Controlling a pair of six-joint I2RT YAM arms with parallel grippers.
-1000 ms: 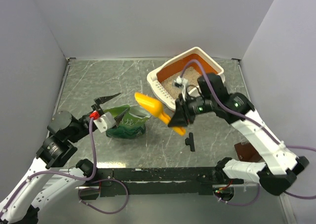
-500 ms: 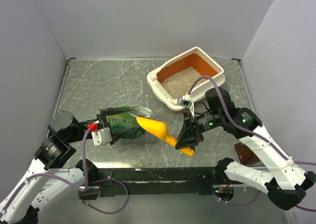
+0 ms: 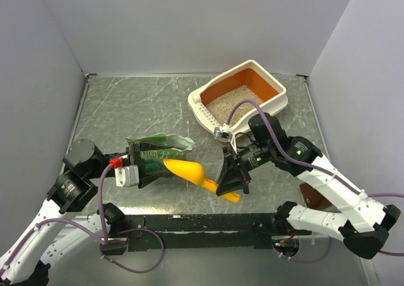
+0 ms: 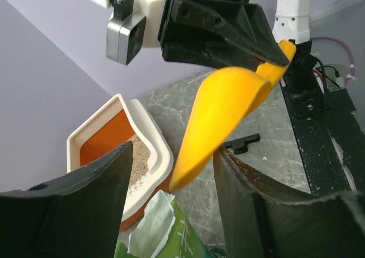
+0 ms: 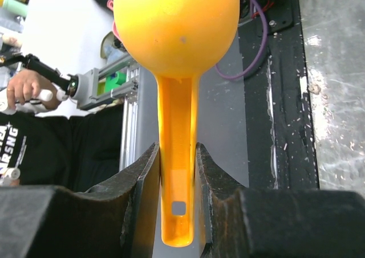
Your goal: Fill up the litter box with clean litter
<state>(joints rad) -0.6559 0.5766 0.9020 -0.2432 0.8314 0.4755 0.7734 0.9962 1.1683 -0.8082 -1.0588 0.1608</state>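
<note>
Between R gripper (image 5: 177, 158) fingers, scoop (image 5: 175, 24) handle clamped, bowl facing green bag (image 3: 161, 152), L gripper (image 3: 148, 164) fingers wide open at the bowl, prob. about to take scoop.

The scoop (image 3: 189, 172) sat with its handle between the closed fingers of the right gripper (image 3: 228, 180), its bowl pointing left. Well below the bowl's tip and the spread fingers of the left gripper (image 3: 158, 165) lay the litter bag. Behind the scoop and to its right, well apart, the litter box (image 3: 202, 112) stood on the table (image 3: 120, 109), the clean litter (image 3: 228, 104) lying inside it. A small part (image 4: 242, 143) lay on the table below the scoop.
</note>
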